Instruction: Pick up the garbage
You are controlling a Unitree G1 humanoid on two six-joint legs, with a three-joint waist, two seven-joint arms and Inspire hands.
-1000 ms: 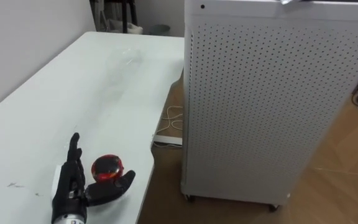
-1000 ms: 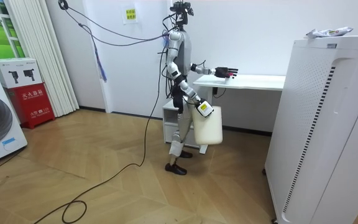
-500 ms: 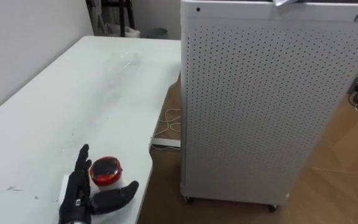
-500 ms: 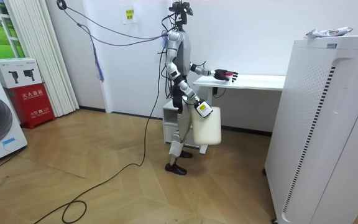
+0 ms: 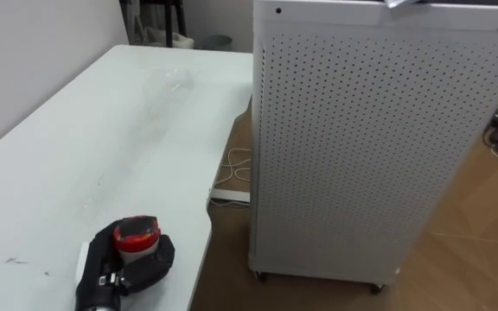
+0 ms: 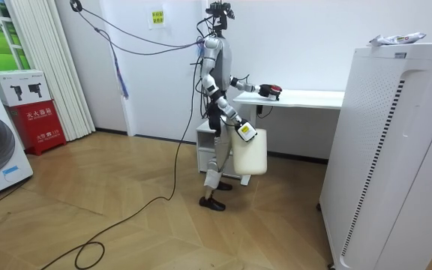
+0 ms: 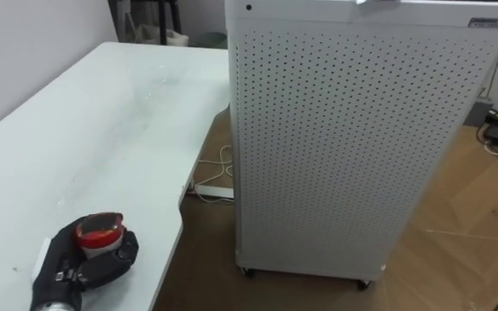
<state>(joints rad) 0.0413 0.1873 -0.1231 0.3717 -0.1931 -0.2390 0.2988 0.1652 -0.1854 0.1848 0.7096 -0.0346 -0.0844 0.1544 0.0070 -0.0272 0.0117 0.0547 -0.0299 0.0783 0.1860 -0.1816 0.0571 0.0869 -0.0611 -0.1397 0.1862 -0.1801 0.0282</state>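
Grasping the red-topped garbage (image 5: pixel 137 233) on the white table (image 5: pixel 76 147) near its front edge, the left hand (image 5: pixel 112 261) curls round it; it stands upright within that hand, the right hand (image 6: pixel 235 121) hanging low, well apart

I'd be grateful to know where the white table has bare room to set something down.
The table is bare across its middle, between the wall and its right edge, from the left hand up to a clear plastic item. It is crowded only at the near corner, where that hand grips the red object.
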